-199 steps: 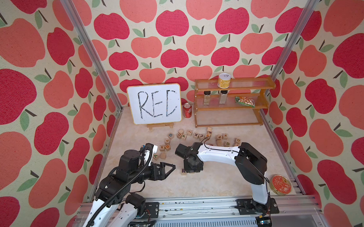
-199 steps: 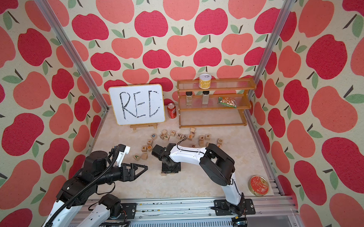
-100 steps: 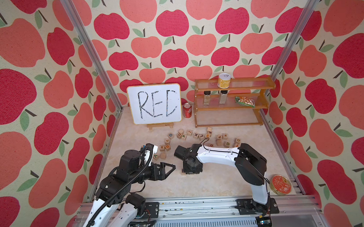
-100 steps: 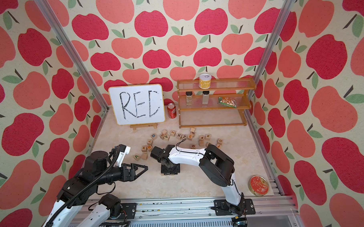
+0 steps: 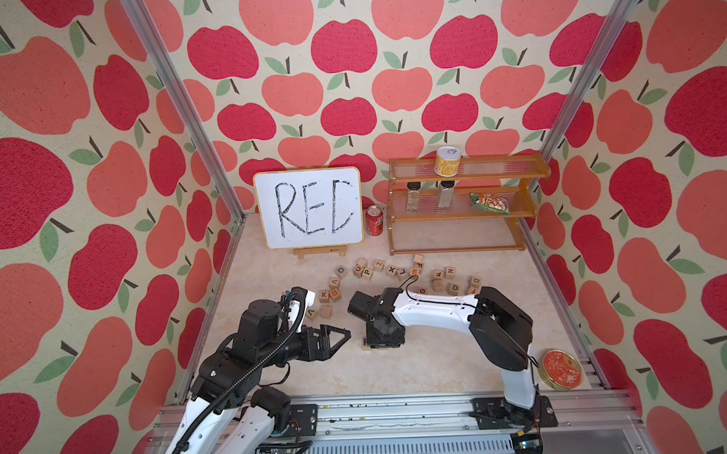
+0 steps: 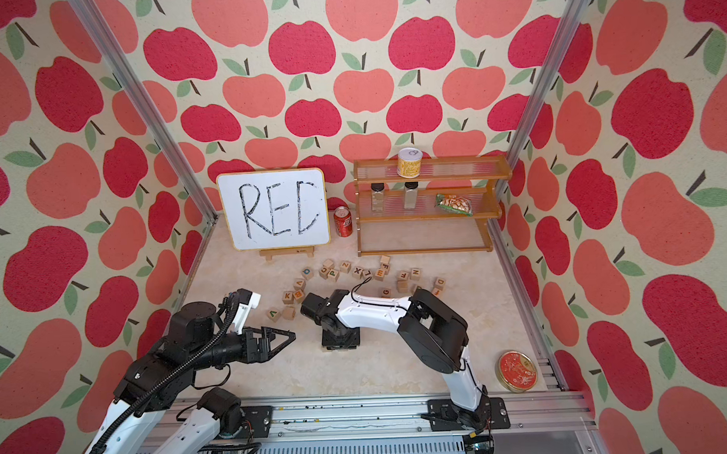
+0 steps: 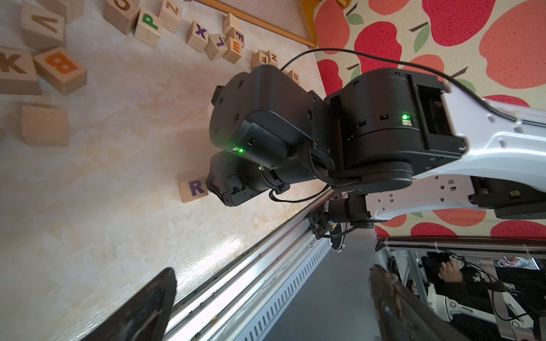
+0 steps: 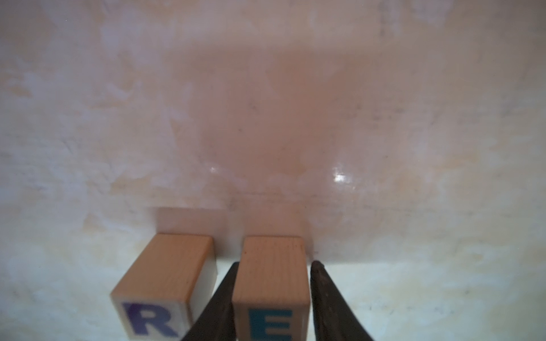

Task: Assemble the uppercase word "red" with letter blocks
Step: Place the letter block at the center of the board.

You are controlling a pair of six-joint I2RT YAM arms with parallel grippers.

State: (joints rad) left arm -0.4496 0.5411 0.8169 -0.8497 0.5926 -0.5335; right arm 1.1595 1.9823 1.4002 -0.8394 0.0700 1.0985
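1. Right gripper (image 8: 274,264): the jaws straddle the blue E block (image 8: 270,283), close against its sides. Cannot tell whether they pinch it or stand just clear.
2. Purple R block (image 8: 165,274) stands just outside one jaw, a narrow gap from E.
3. Left gripper (image 5: 340,336): jaws wide, empty, well apart from both blocks.
4. Judgement: E placement is in hand. Next, withdraw squarely, then fetch the D block (image 5: 454,287) from the scatter beyond.

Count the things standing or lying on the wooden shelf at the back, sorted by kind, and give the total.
Yellow can: 1
Glass jars: 2
Snack packet: 1
Total: 4
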